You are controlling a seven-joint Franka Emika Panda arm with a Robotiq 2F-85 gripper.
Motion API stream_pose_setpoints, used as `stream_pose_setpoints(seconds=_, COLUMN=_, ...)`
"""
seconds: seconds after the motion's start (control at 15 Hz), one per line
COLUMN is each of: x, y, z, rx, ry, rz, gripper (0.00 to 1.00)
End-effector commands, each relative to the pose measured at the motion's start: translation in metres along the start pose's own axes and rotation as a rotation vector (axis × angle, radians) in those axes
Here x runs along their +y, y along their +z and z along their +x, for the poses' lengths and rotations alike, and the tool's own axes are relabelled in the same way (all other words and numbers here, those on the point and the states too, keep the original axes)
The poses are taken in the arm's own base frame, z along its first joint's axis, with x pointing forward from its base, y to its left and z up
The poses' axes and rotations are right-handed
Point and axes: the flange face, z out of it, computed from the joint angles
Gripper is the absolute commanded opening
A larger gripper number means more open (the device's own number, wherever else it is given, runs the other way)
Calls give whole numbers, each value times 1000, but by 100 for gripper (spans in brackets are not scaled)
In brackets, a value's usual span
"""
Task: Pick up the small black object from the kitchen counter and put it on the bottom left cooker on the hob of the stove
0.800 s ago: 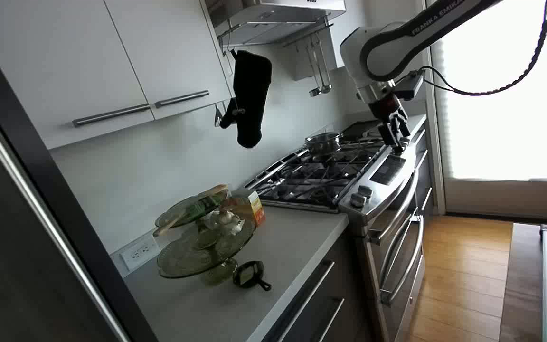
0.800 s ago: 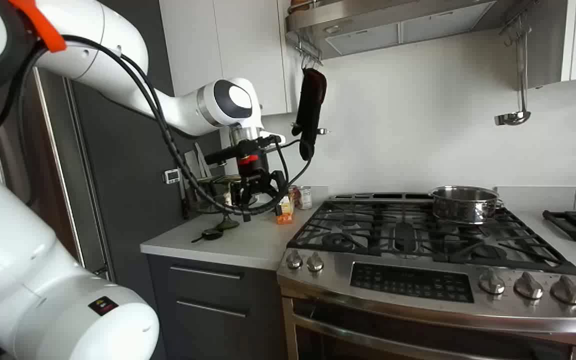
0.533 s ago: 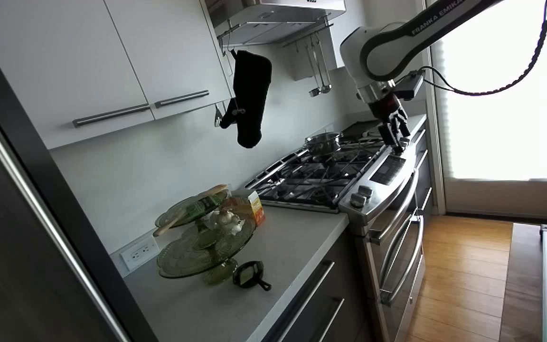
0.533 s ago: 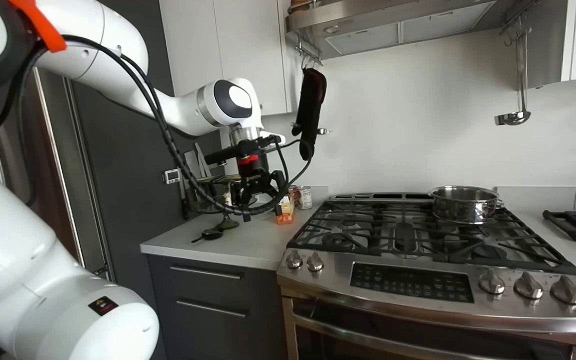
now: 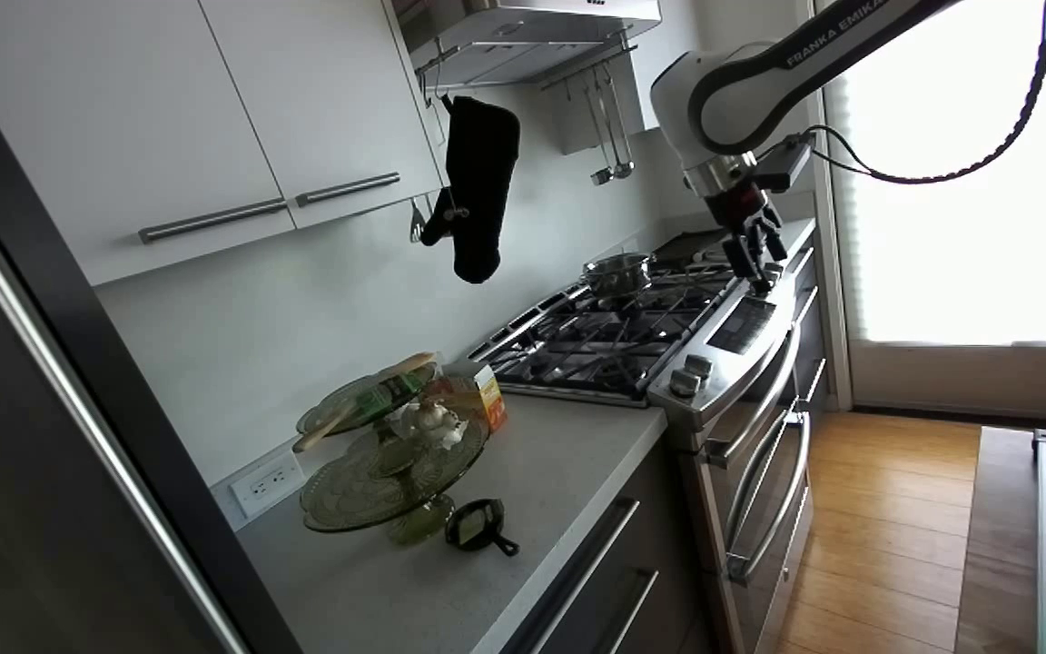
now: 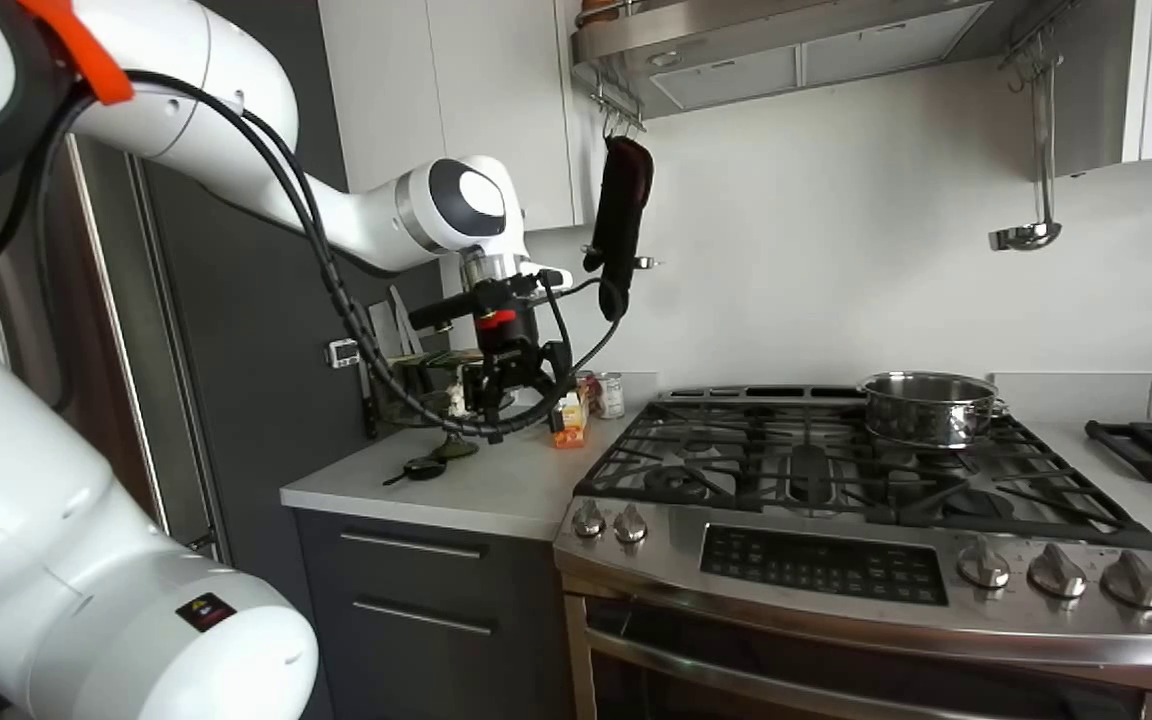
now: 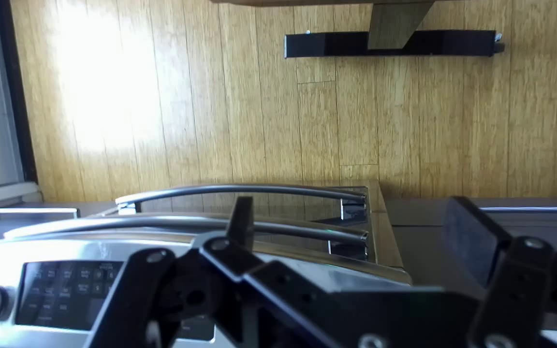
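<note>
The small black object (image 5: 476, 525), shaped like a tiny skillet with a short handle, lies on the kitchen counter (image 5: 568, 454) beside the foot of the glass stand. It also shows on the counter (image 6: 496, 500) in an exterior view as a small dark pan (image 6: 425, 468). The stove (image 6: 661, 545) carries the hob (image 6: 806, 475) with black grates; its front-left burner (image 6: 676, 480) is bare. My gripper (image 6: 526, 428) is open and empty, raised in the air, away from the object. In the wrist view the gripper's (image 7: 356, 227) fingers are wide apart over the stove's front edge.
A two-tier glass stand (image 5: 396, 481) and a carton (image 5: 489, 398) stand on the counter. A steel pot (image 6: 931, 410) sits on the hob's back right. A black oven mitt (image 5: 484, 186) hangs above the counter. A range hood (image 6: 796, 50) hangs over the stove.
The cable along the arm has swung slightly. The arm and gripper look almost still, and the small black object has not moved.
</note>
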Motion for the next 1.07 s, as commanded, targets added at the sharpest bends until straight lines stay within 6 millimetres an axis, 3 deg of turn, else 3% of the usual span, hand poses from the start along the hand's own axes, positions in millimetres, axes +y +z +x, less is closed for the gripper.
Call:
stream_pose_setpoints(seconds=0.0, x=-23, y=-4, z=12, rx=-97, ry=151, rz=-19, gripper=100)
stream_pose_setpoints(seconds=0.47, x=-187, y=-26, z=35, rx=-199, ry=193, rz=27, gripper=100)
stream_pose_setpoints(seconds=0.87, x=-299, y=-42, z=63, rx=-196, ry=284, rz=129, gripper=100)
stream_pose_setpoints(seconds=1.0, x=-329, y=-47, z=70, rx=-147, ry=238, rz=111, gripper=100)
